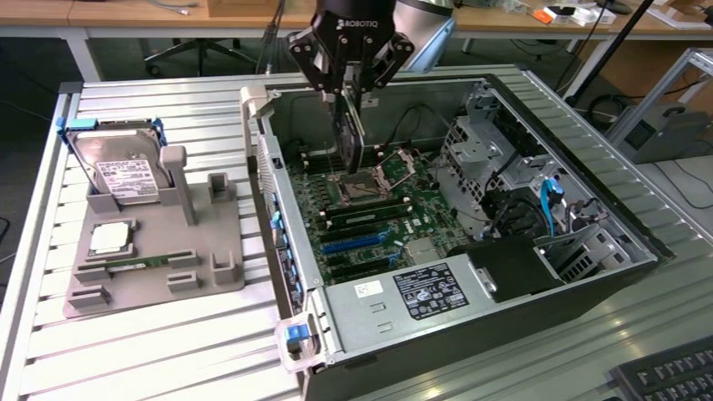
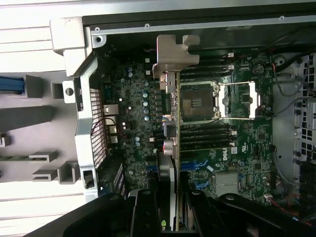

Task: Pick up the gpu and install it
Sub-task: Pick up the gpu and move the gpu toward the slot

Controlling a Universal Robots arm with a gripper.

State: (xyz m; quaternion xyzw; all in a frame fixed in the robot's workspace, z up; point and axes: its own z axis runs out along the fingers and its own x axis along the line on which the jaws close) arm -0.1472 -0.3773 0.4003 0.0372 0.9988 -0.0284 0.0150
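Observation:
My gripper [image 1: 347, 83] hangs over the open computer case [image 1: 557, 125], shut on the gpu [image 1: 352, 134]. The card hangs edge-down from the fingers, above the motherboard [image 1: 368, 209] near the CPU socket [image 1: 363, 185]. In the wrist view the gpu [image 2: 170, 143] runs edge-on away from the gripper [image 2: 170, 210], its silver end bracket [image 2: 175, 54] farthest from the fingers [image 2: 143, 212]. It hovers over the board beside the socket [image 2: 195, 101] and above the blue expansion slots [image 2: 195, 165]. Card and board look apart.
A grey holder tray [image 1: 156, 251] at the exterior view's left carries a silver hard drive [image 1: 123, 171], a CPU [image 1: 109, 238] and a memory stick [image 1: 134, 266]. Inside the case are the drive cage [image 1: 490, 159] and the power supply [image 1: 412, 296]. A keyboard [image 1: 669, 376] lies at the lower right.

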